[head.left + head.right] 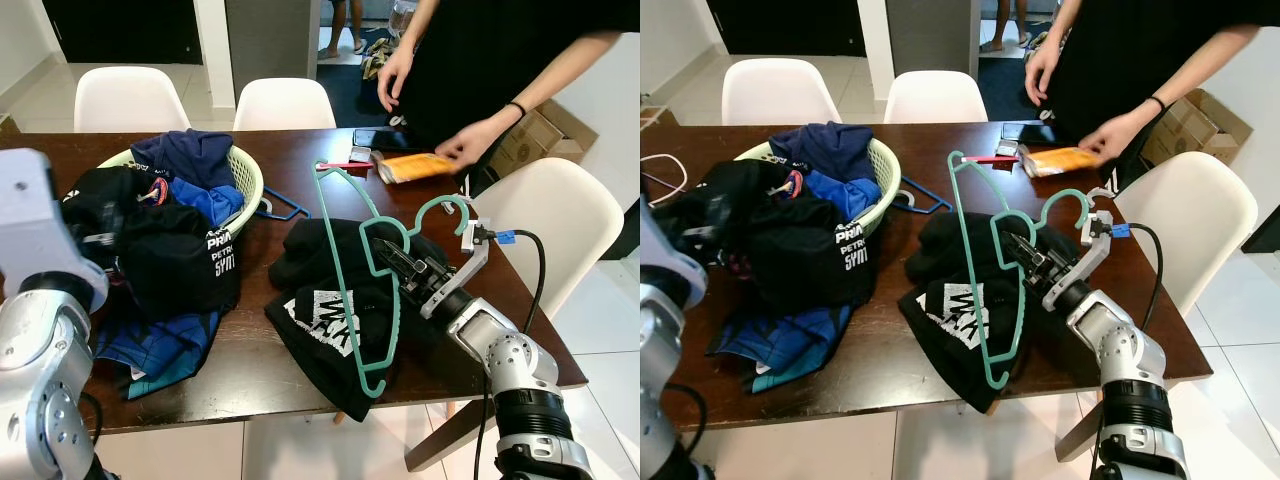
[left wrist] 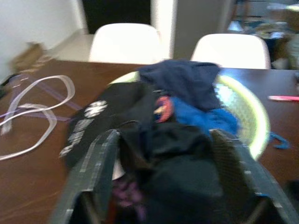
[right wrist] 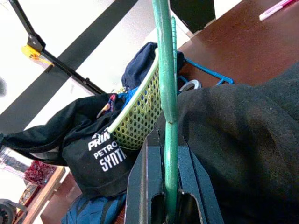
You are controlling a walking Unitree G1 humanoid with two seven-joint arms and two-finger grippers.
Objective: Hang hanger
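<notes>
Pinching the thin green plastic hanger (image 1: 345, 270) near its hook, the right gripper (image 1: 392, 258) is clamped tight on it | hanger tilted up over a black printed shirt (image 1: 320, 310) on the brown wooden table (image 1: 300, 150) | left gripper (image 2: 163, 140) spread wide, near the pale green laundry basket (image 2: 247, 116) | left wrist view shows a white strap (image 2: 32, 112)

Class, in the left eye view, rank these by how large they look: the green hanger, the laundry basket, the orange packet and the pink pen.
1. Laundry basket, though clothes hide much of it
2. Green hanger, held by the right pincer
3. Orange packet
4. Pink pen
</notes>
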